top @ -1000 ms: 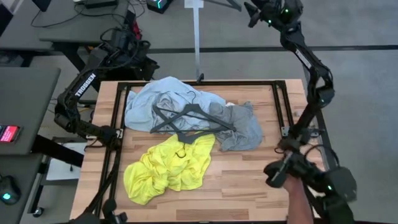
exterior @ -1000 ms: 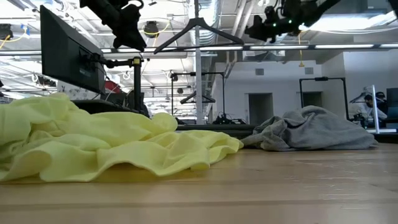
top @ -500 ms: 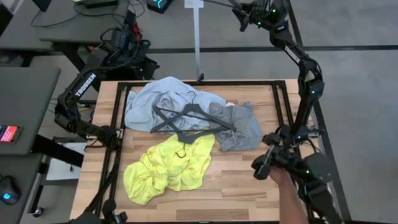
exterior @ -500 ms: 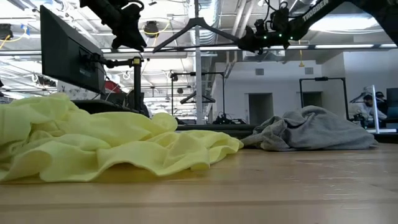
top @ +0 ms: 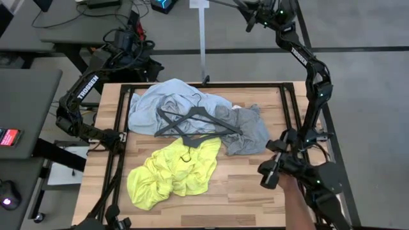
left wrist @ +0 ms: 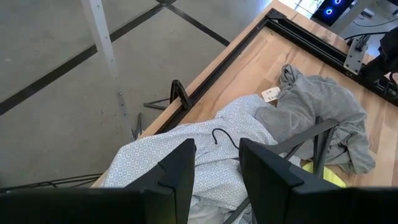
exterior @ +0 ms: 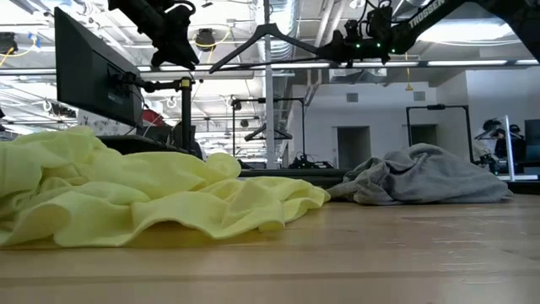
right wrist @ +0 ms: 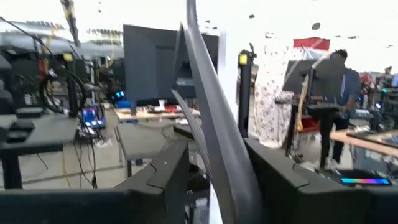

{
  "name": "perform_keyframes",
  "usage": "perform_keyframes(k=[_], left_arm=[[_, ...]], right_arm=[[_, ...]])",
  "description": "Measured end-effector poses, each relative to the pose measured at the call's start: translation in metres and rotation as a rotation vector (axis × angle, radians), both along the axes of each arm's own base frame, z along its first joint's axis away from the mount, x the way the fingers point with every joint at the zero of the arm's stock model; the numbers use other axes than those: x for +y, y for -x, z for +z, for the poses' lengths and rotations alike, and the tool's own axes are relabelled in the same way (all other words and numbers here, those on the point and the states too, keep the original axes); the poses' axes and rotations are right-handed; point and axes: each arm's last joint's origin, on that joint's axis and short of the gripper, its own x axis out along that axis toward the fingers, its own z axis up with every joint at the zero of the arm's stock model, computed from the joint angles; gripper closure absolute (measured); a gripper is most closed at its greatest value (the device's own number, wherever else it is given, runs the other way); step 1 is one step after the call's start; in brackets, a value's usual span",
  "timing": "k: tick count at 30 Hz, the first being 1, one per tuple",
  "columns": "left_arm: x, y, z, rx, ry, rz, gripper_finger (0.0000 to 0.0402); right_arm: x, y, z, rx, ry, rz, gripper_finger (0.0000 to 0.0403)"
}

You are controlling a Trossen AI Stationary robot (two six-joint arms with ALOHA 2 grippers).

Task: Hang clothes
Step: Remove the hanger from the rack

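Wooden table (top: 255, 198): pale blue shirt (top: 156, 102) far left, neon-yellow T-shirt (top: 172, 169) near, grey T-shirt (top: 250, 133) right. Two hangers (top: 192, 122) atop. Right gripper (right wrist: 214, 180) clamps raised hanger (exterior: 268, 38); left gripper (left wrist: 216, 163) fingers apart, empty.

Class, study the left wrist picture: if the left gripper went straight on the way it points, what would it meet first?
Most likely the pale blue shirt, which lies straight beyond the open left gripper. Depth is unclear, but nothing shows in between.
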Motion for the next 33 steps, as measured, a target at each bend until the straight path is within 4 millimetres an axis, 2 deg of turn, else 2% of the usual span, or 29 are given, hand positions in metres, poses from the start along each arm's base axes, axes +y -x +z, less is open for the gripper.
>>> perform_keyframes(k=[7, 22, 33], left_arm=[[0.0, 0.0, 0.0, 0.006, -0.003, 0.009, 0.0293], [0.0, 0.0, 0.0, 0.011, -0.005, 0.015, 0.0293], [0.001, 0.0, 0.001, 0.004, -0.023, 0.017, 0.0293]], right_arm=[[0.0, -0.001, -0.001, 0.029, -0.026, 0.015, 0.0372], [0.001, -0.001, 0.0, 0.038, -0.014, 0.009, 0.0374], [0.027, 0.018, 0.039, 0.003, 0.08, -0.012, 0.0374]])
